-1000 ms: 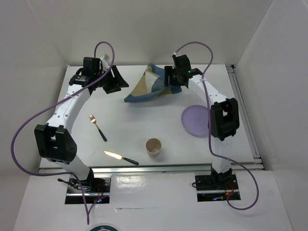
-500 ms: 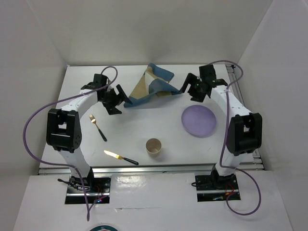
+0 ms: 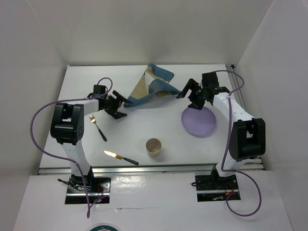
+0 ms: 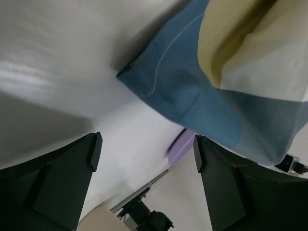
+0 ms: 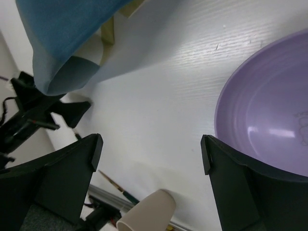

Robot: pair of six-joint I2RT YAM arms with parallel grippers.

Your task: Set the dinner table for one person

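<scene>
Here the white tabletop spans the floor of the walled cell, with metal rails along its near and right edges. At its far middle lies a crumpled blue-and-tan placemat. The left end effector sits just beside the cloth's left corner, its fingers spread apart with nothing between them. The right end effector is near the cloth's right corner, likewise spread and holding nothing. A purple plate lies on the right side. A tan cup stands near the front middle, and a fork and knife lie on the left.
</scene>
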